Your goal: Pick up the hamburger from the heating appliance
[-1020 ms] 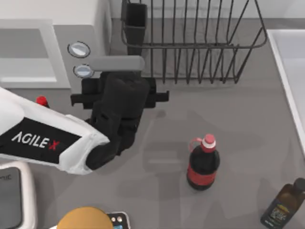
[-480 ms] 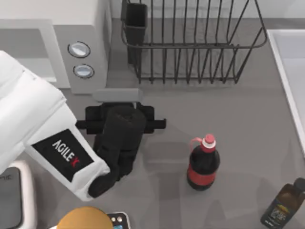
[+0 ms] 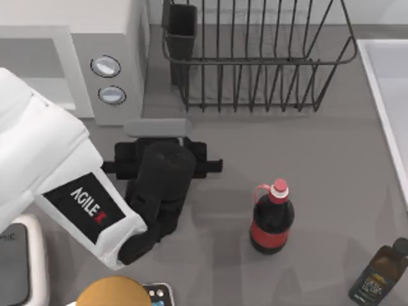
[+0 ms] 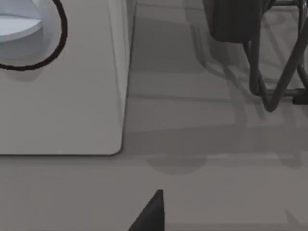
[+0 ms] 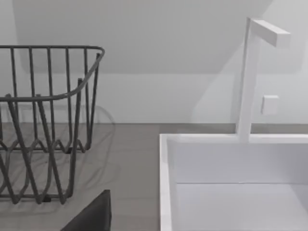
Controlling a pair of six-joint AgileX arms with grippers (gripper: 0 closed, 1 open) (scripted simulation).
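- Top view: the left arm's end effector (image 3: 159, 137) has drawn back from the microwave (image 3: 121, 38). A second ago it was right up against the two knobs (image 3: 108, 80). Now it hangs over bare desk (image 3: 306, 166) just off the front corner, and it has barely shifted in the last half second.
- Judged from that, the arm is backing off from the appliance rather than reaching in. I cannot tell how wide the end effector is spread or whether it carries anything.
- The white forearm slants in from the left edge and covers the lower left corner of the microwave's front, while the black wrist points toward the wire rack (image 3: 255, 64). What shows of the cavity is bare, so I cannot tell where the hamburger lies.
- A round orange-brown disc (image 3: 115, 292) sits at the near edge, and I cannot say what it is. A cola bottle (image 3: 271, 223) stands upright, well apart to the right.
- Left wrist view: a dark tip of the end effector (image 4: 151, 214) hangs above the desk. Ahead are the microwave's side wall (image 4: 62, 106) and the rack's foot (image 4: 269, 91), and nothing is seen in its hold.
- Right wrist view: the parked right end effector (image 5: 91, 216) faces the rack (image 5: 43, 96) and a white basin (image 5: 231, 163). I cannot tell its opening either.
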